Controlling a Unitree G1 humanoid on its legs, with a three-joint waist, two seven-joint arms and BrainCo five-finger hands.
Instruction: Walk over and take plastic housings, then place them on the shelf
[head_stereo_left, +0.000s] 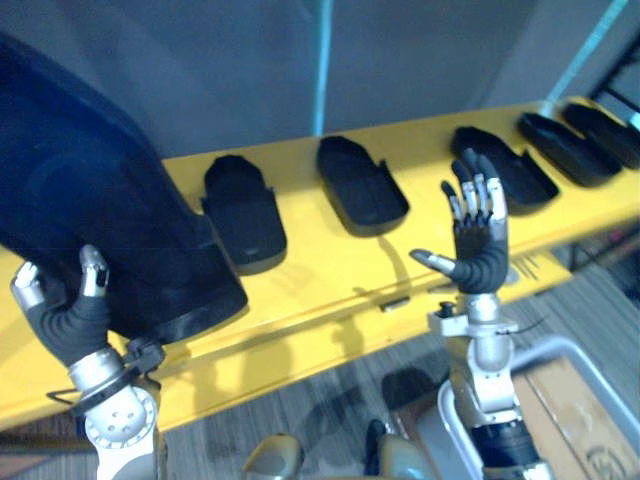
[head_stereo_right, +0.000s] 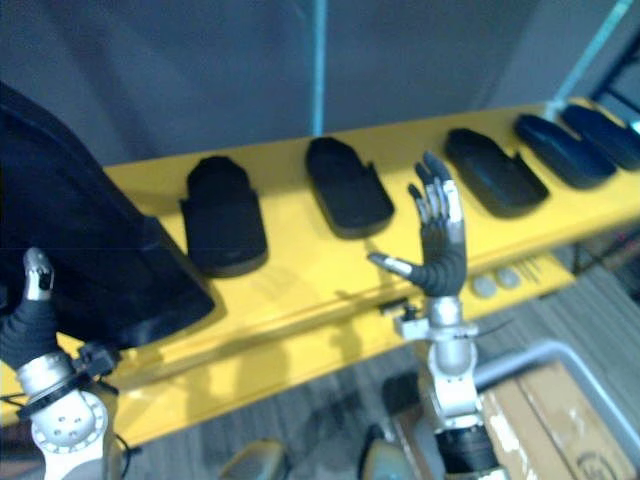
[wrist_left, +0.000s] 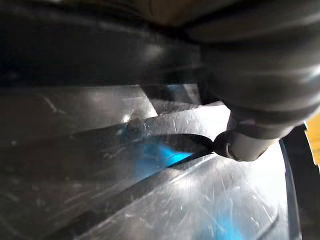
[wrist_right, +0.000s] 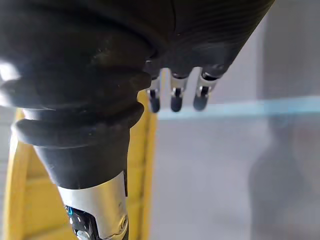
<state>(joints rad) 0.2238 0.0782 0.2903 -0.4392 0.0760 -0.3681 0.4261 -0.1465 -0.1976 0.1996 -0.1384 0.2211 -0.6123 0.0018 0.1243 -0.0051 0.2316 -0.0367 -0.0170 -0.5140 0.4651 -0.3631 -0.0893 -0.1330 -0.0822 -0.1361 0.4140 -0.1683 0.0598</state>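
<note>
Plastic housing (head_stereo_left: 110, 200), large, black: at the far left of the yellow shelf (head_stereo_left: 330, 285), lower edge held clear of it.
Left hand (head_stereo_left: 68, 318) grips its near rim. The shell is judged stiff, light for its bulk, and glossy, so likely slippery; best taken by the rim, one hand on each side. To its right, smaller housings (head_stereo_left: 243, 212) lie in a row along the shelf, apart from one another. Right hand (head_stereo_left: 478, 240) is raised before the shelf edge, fingers straight and spread, holding nothing.
</note>
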